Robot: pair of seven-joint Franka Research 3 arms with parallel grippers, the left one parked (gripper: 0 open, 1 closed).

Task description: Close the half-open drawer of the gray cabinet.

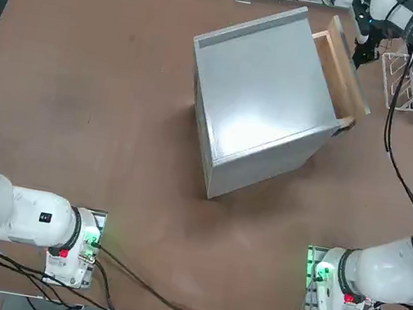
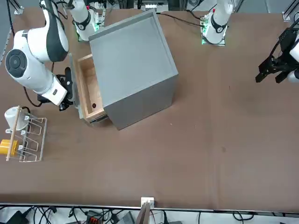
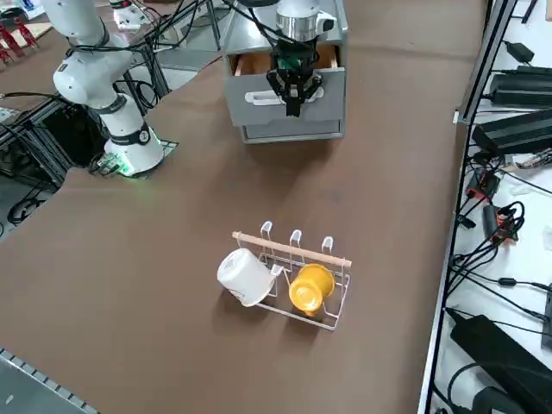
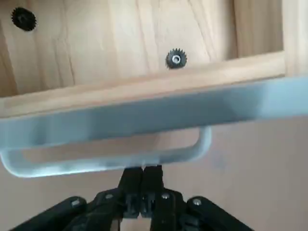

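Fingers (image 4: 140, 179) of our right gripper (image 3: 293, 97) are pressed together, clenched on nothing, tips just before the drawer's handle (image 4: 106, 161). We judge we are keeping them closed to make one blunt point for pushing the front panel rather than for gripping.

Going by size: the cabinet (image 1: 261, 109) is sitting skewed on the counter (image 1: 83, 88), so our arm is reaching round to the side where the drawer comes out. The drawer (image 1: 340, 68) is sticking partway out of that side, its tan wooden floor open to view, with the gray front panel (image 3: 289, 95) facing our gripper. The rack (image 3: 297, 276) with a white cup (image 3: 246, 278) and a yellow cup (image 3: 310, 289) is standing well apart, clear of the push line. Two small dark gears (image 4: 176, 58) are lying on the drawer floor.

We are unable to tell whether the fingertips are already touching the handle or are only hanging just short of it. How deep the drawer runs inside the cabinet is hidden, and the wrist view is cutting off both ends of the panel.
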